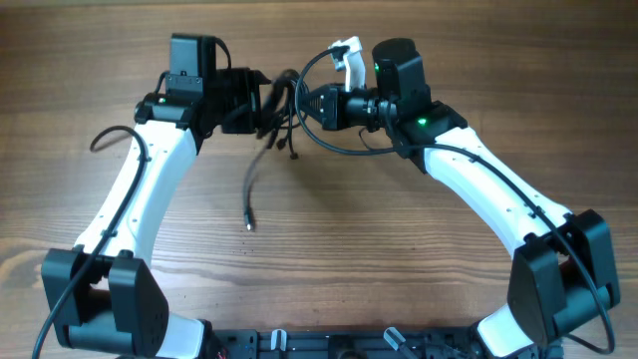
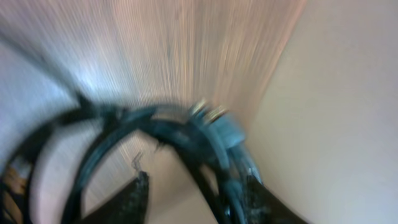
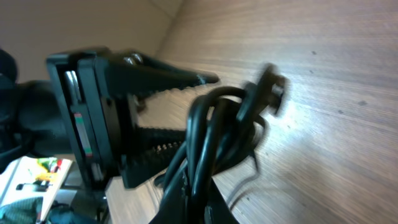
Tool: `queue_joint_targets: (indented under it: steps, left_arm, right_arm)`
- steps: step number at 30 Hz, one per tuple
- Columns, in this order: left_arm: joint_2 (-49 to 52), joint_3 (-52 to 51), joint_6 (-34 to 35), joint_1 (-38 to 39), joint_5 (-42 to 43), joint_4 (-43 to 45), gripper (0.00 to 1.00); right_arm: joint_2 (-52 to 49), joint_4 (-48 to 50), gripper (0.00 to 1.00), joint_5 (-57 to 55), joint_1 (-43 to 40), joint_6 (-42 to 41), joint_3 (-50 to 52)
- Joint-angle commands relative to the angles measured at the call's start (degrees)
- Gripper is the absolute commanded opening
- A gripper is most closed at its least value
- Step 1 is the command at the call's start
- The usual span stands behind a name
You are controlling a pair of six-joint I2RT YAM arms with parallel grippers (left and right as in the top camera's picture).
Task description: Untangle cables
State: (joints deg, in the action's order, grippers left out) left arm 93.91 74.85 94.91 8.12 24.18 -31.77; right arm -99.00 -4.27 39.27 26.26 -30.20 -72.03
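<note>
left end effector (image 1: 259, 100) is up near the back of the wooden worktop (image 1: 379, 239), pointed right at the tangle. from the right wrist cam you can see its two serrated fingers (image 3: 177, 79) spread fairly wide, with the cables (image 3: 208, 143) hanging in front of them. the left wrist view is super blurry, but the fingers are apart there too and a strand runs between them.

the cables (image 1: 282, 100) are bunched up between the two end effectors, lifted off the worktop. one strand drops out of the bunch and curves down, with its plug end (image 1: 247, 225) lying on the wood well in front.

right end effector (image 1: 305, 105) pokes in from the right and looks clamped narrow on the cables; in its own cam the bundle rises straight out of bottom centre and covers its fingers.
</note>
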Motion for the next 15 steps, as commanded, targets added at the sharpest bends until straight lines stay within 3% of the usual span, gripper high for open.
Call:
queue_joint_targets:
  steps: [1,5,9,13,15]
  left_arm:
    - [-0.4,0.3,-33.7,-0.2,-10.8,0.6,0.61]
    - [-0.4,0.3,-51.5,-0.1,-8.5,2.2,0.71]
    - [-0.5,0.3,-72.1,-0.1,10.8,8.8,0.76]
    - [-0.5,0.3,-75.0,-0.1,15.6,9.6,0.77]
    - [-0.5,0.3,-75.2,-0.1,17.4,9.1,0.77]
  right_arm:
    - [0.5,-2.9,0.04,-3.6,-0.1,0.0,-0.3]
    - [0.6,-5.4,0.04,-3.7,-0.1,0.7,-0.3]
    - [1.2,-7.9,0.04,3.6,-0.1,14.0,-0.7]
    - [1.4,-19.3,0.04,4.7,-0.1,27.3,-4.9]
    - [1.4,-21.6,0.04,3.3,-0.1,28.9,-6.2]
